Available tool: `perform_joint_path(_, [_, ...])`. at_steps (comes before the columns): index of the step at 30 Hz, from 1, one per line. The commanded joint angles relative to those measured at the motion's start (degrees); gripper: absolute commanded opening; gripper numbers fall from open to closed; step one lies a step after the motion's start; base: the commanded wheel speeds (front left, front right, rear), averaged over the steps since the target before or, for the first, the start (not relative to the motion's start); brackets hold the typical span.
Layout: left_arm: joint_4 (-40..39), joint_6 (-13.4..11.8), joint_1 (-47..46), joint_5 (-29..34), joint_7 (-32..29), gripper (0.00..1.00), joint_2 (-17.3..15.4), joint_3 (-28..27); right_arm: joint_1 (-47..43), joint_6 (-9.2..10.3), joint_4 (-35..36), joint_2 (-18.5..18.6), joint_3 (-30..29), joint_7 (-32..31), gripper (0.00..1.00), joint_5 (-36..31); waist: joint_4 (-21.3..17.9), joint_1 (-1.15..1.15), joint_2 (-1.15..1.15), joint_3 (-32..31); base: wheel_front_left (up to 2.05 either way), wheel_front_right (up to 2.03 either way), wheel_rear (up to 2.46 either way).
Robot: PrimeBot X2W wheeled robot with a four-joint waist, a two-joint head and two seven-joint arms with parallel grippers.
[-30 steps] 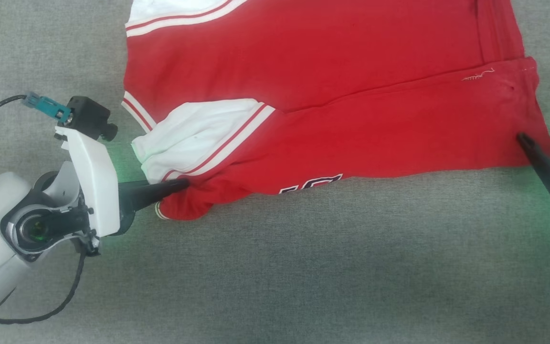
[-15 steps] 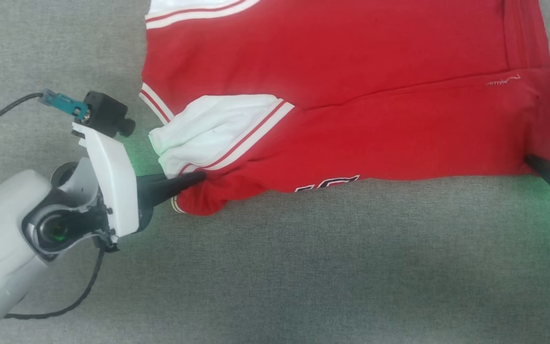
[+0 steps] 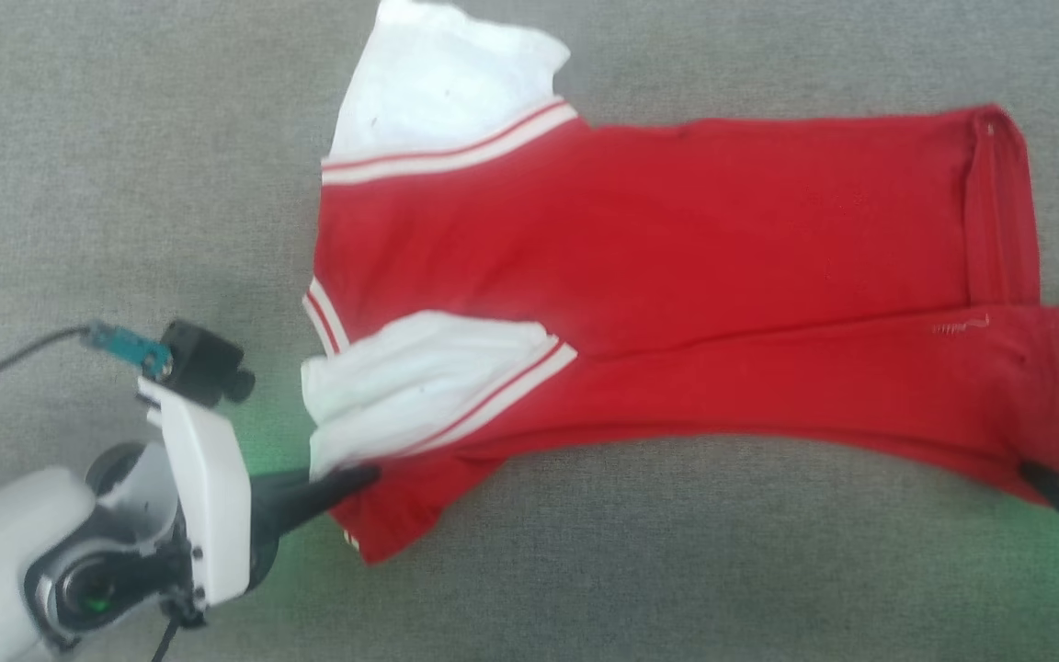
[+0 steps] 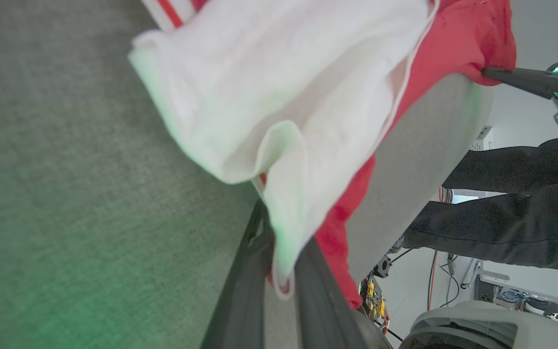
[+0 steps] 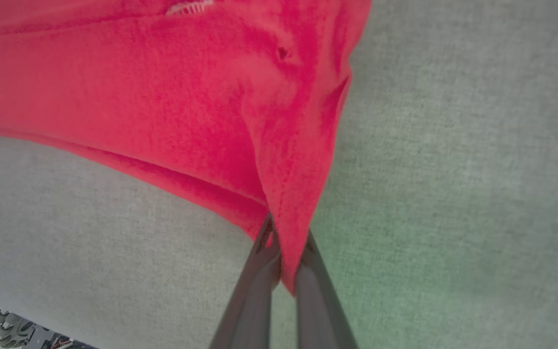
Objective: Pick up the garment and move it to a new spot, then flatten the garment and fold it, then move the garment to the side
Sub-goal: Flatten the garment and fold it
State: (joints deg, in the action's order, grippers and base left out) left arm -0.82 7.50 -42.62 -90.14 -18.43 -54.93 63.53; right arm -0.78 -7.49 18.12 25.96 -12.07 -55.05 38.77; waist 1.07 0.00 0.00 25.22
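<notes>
The garment (image 3: 677, 276), red with white sleeves and striped trim, lies folded lengthwise on the grey cloth surface (image 3: 585, 570). My left gripper (image 3: 359, 478) is shut on the garment at its near left corner, by the white sleeve (image 3: 401, 386). In the left wrist view the fingers pinch white and red fabric (image 4: 284, 228). My right gripper (image 3: 1030, 473) is shut on the garment's near right corner. The right wrist view shows red cloth (image 5: 187, 106) drawn into the shut right gripper (image 5: 284, 252). The near edge hangs lifted between the two grips.
Grey cloth surrounds the shirt on all sides. A black cable (image 3: 24, 354) with a white tag runs at the far left. The left wrist view shows a person's dark-trousered legs (image 4: 511, 203) and equipment beyond the table edge.
The right gripper went from open to shut on the garment's right corner. The garment shifted nearer, showing the far sleeve. The near edge is pulled taut and the number print no longer shows.
</notes>
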Motion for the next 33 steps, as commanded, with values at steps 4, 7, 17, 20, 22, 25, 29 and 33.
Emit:
perform_joint_path(4, [-0.88,-0.11,1.93,0.97,1.92,0.00,-1.29,0.16,-2.02,0.00,2.26,-2.09,-1.98,2.43,0.29,-0.95,-0.55,0.00,0.00,-0.55,0.00,0.00,0.00])
perform_joint_path(7, [0.06,-0.11,2.49,1.63,4.26,0.81,-1.55,-0.68,-1.22,0.00,2.50,-3.26,-2.96,5.85,1.00,-2.09,-0.73,0.00,0.00,-0.99,0.00,0.00,0.00])
perform_joint_path(17, [4.02,-4.18,0.26,4.71,15.87,1.00,-4.74,-6.80,4.97,-0.01,2.87,-4.03,-1.78,26.20,1.00,-8.46,-2.20,0.00,0.00,-2.02,0.00,0.00,0.00])
perform_joint_path(20, [7.19,-6.27,-2.16,8.65,20.12,1.00,-3.93,-8.55,7.73,-0.01,1.70,-3.57,1.33,34.34,1.00,-11.63,-3.58,0.00,0.00,-1.60,0.00,0.00,0.00])
perform_joint_path(22, [9.90,-7.43,-5.06,10.94,21.90,1.00,-2.61,-9.62,9.25,-0.01,0.36,-4.34,3.90,38.92,1.00,-13.28,-4.89,0.00,0.00,-1.11,0.00,0.00,0.00])
perform_joint_path(25, [14.93,-8.44,-10.06,13.71,23.98,1.00,-0.05,-11.20,12.18,0.00,-1.55,-6.17,6.40,45.01,1.00,-15.34,-7.20,0.00,0.00,-0.25,0.00,0.00,0.00])
perform_joint_path(29, [23.30,-7.17,-17.13,16.46,22.85,1.00,3.33,-11.60,15.28,-0.01,-3.34,-9.69,8.67,51.87,1.00,-16.93,-10.91,0.00,0.00,1.18,0.00,0.00,0.00])
perform_joint_path(33, [31.23,-4.95,-23.45,17.78,16.84,1.00,5.32,-10.40,16.61,-0.01,-4.85,-11.90,10.26,55.63,1.00,-17.96,-14.36,0.00,0.00,2.65,0.00,0.00,0.00])
